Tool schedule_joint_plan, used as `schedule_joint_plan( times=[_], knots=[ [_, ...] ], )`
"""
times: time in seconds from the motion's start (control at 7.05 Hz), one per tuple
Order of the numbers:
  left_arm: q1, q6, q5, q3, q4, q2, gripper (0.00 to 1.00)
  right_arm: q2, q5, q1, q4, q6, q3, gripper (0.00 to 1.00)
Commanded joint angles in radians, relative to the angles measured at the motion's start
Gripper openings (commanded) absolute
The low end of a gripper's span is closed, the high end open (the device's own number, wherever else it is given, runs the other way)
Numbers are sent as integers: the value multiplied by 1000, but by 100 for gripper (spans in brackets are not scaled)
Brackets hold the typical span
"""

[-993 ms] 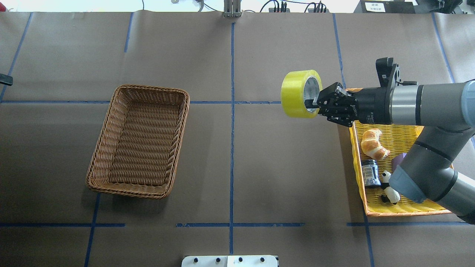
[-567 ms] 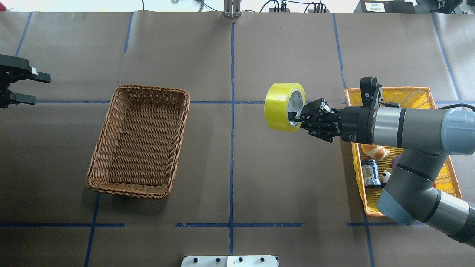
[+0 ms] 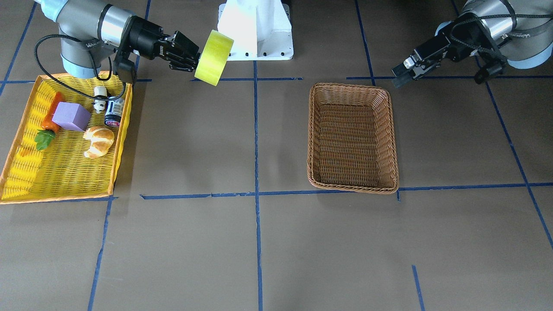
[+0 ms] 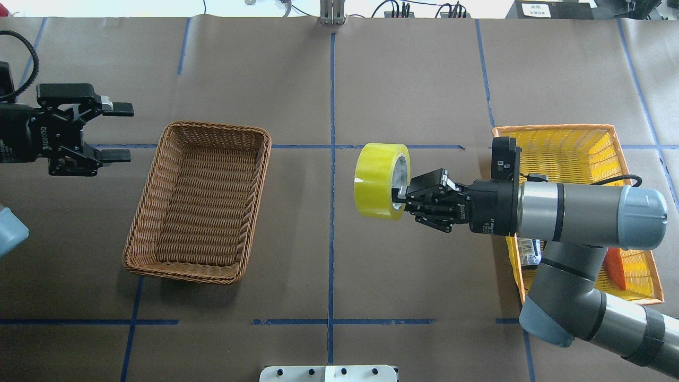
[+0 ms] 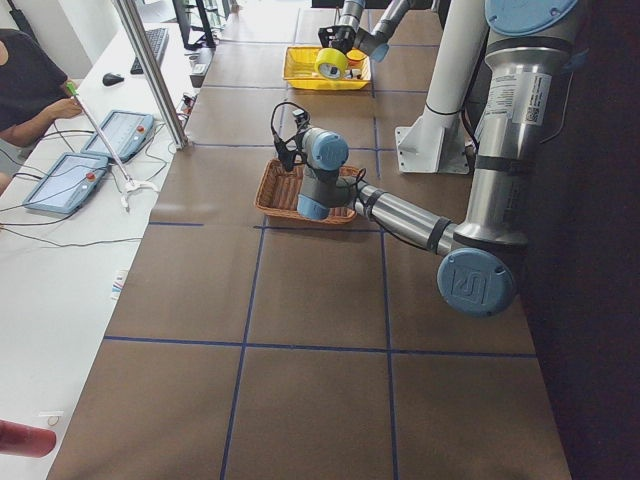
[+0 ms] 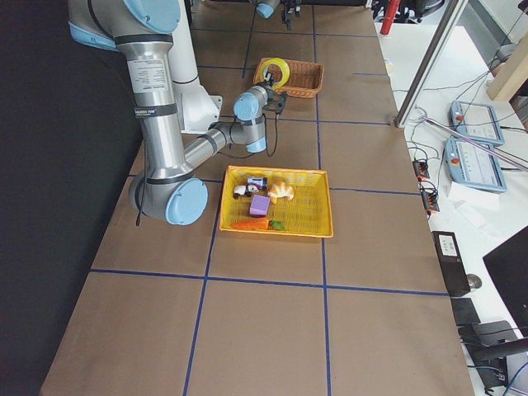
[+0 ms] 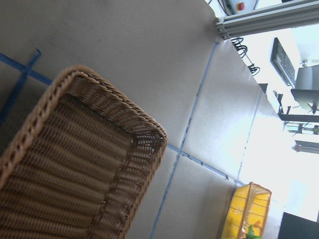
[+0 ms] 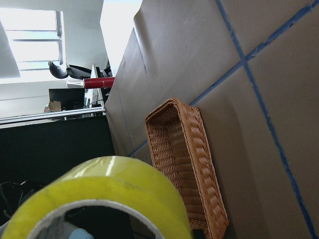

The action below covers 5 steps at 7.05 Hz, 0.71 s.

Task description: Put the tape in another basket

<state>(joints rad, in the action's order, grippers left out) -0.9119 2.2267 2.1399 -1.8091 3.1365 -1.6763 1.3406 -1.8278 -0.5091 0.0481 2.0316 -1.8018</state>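
Observation:
My right gripper (image 4: pixel 399 195) is shut on the wall of the yellow tape roll (image 4: pixel 377 180) and holds it on edge in the air, just right of the table's centre line. The front view shows the same gripper (image 3: pixel 196 60) and tape (image 3: pixel 213 57). The tape fills the bottom of the right wrist view (image 8: pixel 99 194). The brown wicker basket (image 4: pixel 199 201) sits empty on the left half and also shows in the front view (image 3: pixel 352 138). My left gripper (image 4: pixel 123 132) is open and empty, level with the basket's far left corner.
The yellow basket with the orange rim (image 4: pixel 557 132) lies at the right under my right arm. In the front view it holds a croissant (image 3: pixel 99 141), a purple block (image 3: pixel 71 116), a carrot (image 3: pixel 49 121), a panda toy (image 3: pixel 100 93) and a small jar (image 3: pixel 113 111).
My right arm has carried the tape left and nearer, from beside the yellow basket toward the centre line. My left gripper has come in from the left edge toward the brown basket.

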Motion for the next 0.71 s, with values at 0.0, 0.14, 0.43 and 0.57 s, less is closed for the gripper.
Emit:
schedule_joint_plan(
  times=[0.0,0.14,0.43,0.57],
  knots=[
    [123,118,-134,-1,137,-32,100,-46,-5,69,-10,2,-11,2],
    [186,163,-212,-7,181,-63,100,-57,-5,113,-10,2,-37,3],
    [290,203,-276,-21,203,-132,100,-55,-8,147,-10,4,-68,3],
    [329,202,-276,-21,203,-167,100,-55,-8,159,-10,4,-77,3]
  ],
)
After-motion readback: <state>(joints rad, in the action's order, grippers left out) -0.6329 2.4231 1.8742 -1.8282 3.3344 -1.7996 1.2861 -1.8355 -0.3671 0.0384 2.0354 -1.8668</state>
